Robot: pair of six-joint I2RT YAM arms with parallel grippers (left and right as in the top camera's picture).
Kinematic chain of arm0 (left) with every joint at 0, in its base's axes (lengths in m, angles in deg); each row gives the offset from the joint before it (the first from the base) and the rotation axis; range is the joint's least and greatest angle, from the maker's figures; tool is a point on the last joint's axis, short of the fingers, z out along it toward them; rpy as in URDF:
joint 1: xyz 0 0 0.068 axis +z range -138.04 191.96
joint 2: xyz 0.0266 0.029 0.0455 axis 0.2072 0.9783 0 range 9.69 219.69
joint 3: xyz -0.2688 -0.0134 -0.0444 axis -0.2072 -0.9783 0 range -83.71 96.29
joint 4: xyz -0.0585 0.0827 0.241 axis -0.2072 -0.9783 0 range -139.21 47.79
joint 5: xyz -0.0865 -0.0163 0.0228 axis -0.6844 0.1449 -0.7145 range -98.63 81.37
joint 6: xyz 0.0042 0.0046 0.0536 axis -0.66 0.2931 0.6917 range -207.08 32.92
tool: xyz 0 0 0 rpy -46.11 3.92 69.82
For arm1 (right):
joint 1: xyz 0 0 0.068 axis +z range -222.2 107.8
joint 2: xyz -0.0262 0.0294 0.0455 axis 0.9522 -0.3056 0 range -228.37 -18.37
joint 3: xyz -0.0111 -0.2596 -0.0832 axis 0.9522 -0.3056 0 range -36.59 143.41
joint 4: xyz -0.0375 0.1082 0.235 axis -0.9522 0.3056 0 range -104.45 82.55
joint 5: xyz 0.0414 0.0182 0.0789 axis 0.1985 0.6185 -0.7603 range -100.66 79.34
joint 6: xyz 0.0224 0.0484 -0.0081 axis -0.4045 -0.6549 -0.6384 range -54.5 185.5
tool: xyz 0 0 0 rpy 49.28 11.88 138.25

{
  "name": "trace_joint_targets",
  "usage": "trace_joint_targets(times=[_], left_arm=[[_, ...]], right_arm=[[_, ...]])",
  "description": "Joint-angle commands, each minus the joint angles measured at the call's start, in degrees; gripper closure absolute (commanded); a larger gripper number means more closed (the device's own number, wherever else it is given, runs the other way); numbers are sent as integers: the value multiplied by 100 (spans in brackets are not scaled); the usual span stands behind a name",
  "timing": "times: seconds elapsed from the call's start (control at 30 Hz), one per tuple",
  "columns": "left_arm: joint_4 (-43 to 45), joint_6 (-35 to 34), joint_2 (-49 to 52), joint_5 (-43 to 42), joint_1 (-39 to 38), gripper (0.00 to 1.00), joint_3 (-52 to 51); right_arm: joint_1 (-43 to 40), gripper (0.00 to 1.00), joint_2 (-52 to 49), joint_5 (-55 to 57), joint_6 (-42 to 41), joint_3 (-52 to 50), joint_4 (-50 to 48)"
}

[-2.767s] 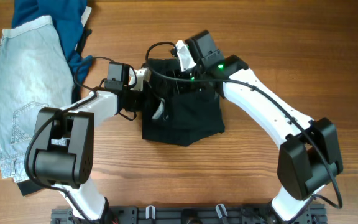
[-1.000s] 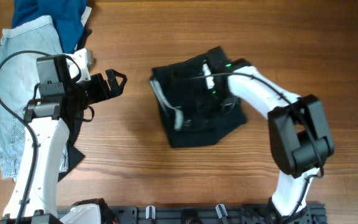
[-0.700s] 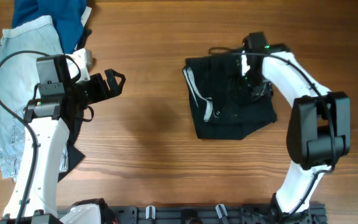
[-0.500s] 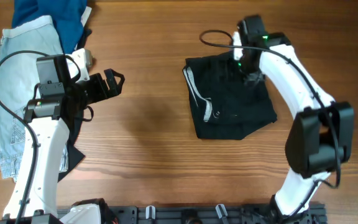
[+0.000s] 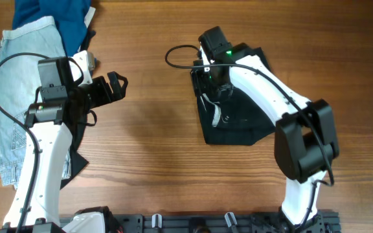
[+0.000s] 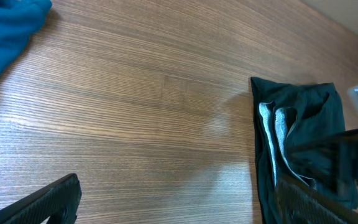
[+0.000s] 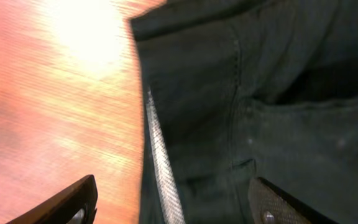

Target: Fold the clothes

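A folded black garment lies right of centre on the wooden table, a white inner waistband strip showing along its left edge. My right gripper hangs over that left edge, open. In the right wrist view its gripper straddles the edge with one finger over bare wood and the other over the cloth, nothing clamped. My left gripper stands open well to the left, apart from the garment. In the left wrist view its gripper has only bare wood in it and the black garment lies to the right.
A pile of clothes fills the far left: light denim jeans on top, a blue garment behind them, and a blue cloth corner in the left wrist view. Bare wood separates pile and garment.
The left arm has pulled back from the garment to the left. The garment slid rightwards. My right gripper swung from its upper right to its left edge, jaws slightly narrower.
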Motion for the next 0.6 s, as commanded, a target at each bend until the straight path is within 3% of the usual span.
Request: trace_joint_targets(times=[0.0,0.3,0.4,0.47,0.57], left_arm=[[-15,-13,-26,76,22,0,92],[-20,-13,-26,94,22,0,92],[-24,-11,-26,94,22,0,92],[-24,-11,-26,94,22,0,92],[-24,-11,-26,94,22,0,92]], right_arm=[[4,22,-356,361,-264,2,-81],[70,33,-776,232,-354,-275,-483],[70,55,-905,280,-518,-369,-553],[68,76,-1014,297,-640,-369,-527],[68,91,-1167,494,-800,-409,-498]])
